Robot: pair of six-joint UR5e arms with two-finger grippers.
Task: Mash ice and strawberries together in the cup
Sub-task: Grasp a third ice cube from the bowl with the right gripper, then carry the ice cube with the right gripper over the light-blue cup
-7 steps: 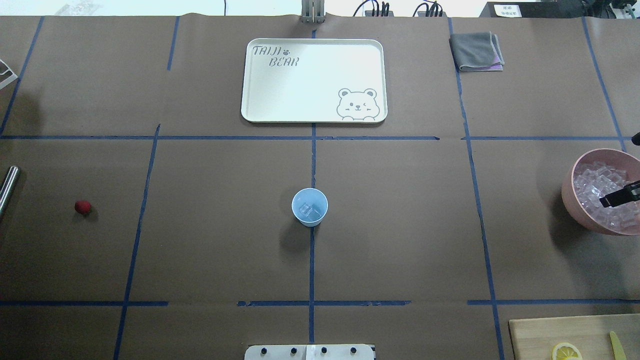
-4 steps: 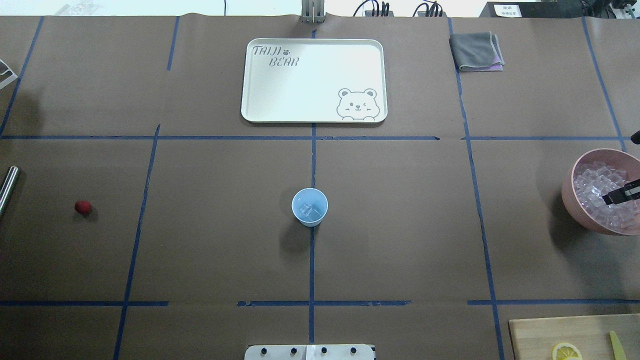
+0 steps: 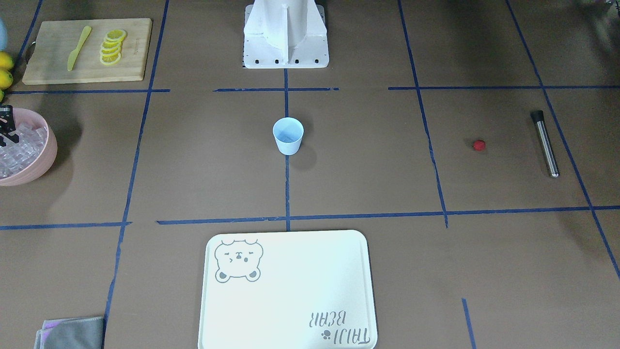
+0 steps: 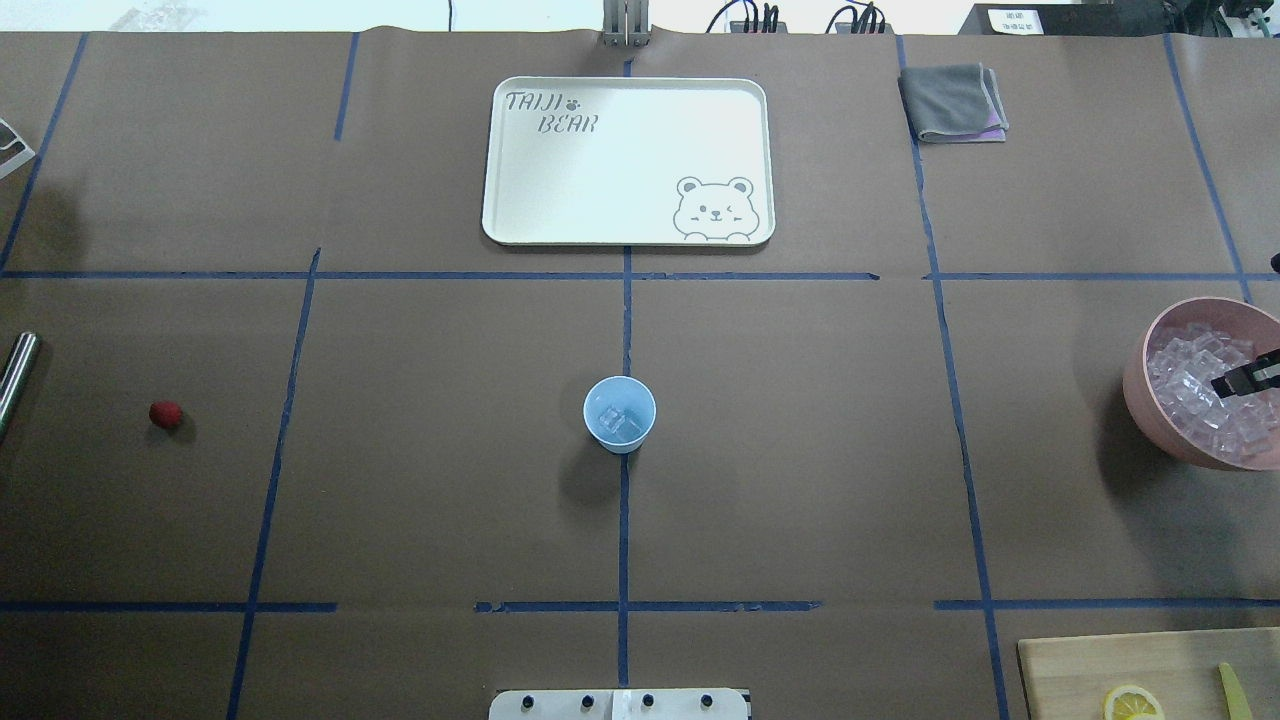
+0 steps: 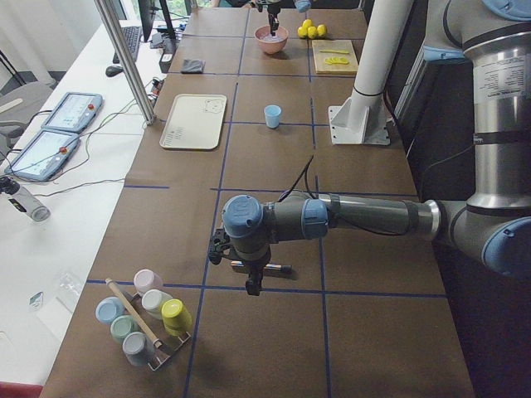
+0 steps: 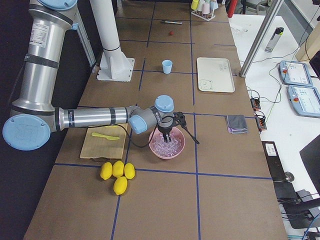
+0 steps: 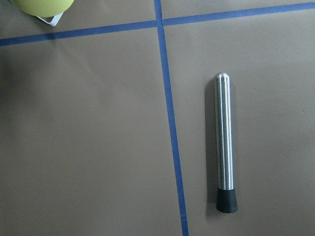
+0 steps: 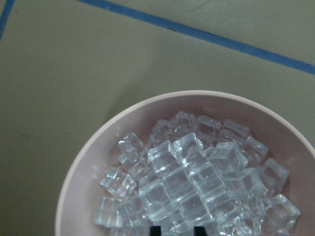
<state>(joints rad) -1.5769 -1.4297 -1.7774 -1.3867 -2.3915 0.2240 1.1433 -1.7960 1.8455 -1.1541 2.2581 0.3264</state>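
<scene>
The brown tabletop (image 4: 450, 480) is marked into squares with blue tape. A white bear tray (image 4: 620, 160) lies at 12 o'clock from the centre, and a wooden cutting board (image 4: 1120, 660) with lemon slices (image 3: 111, 47) sits at 4 o'clock. A pink bowl (image 4: 1135, 385) stands at 3 o'clock near the edge, and a folded grey cloth (image 4: 950, 100) lies at 1 o'clock.

The right end effector (image 4: 1220, 384) hangs over the bowl. In the overhead view its tip has drawn back toward 2 o'clock over the last second, so less of it crosses the rim. The wrist view shows its fingertips (image 8: 155, 230) a narrow gap apart above the ice (image 8: 197, 182); I cannot tell whether a cube is pinched between them.

The left end effector (image 5: 251, 288) hangs above a steel rod (image 3: 546, 145) at far 9 o'clock; I cannot tell whether it is open or closed.

The cup (image 3: 288, 144) stands upright at the centre with clear cubes inside, where it was before. The strawberry (image 4: 166, 414) lies at 9 o'clock, well apart from the cup and near the rod, also unmoved.
</scene>
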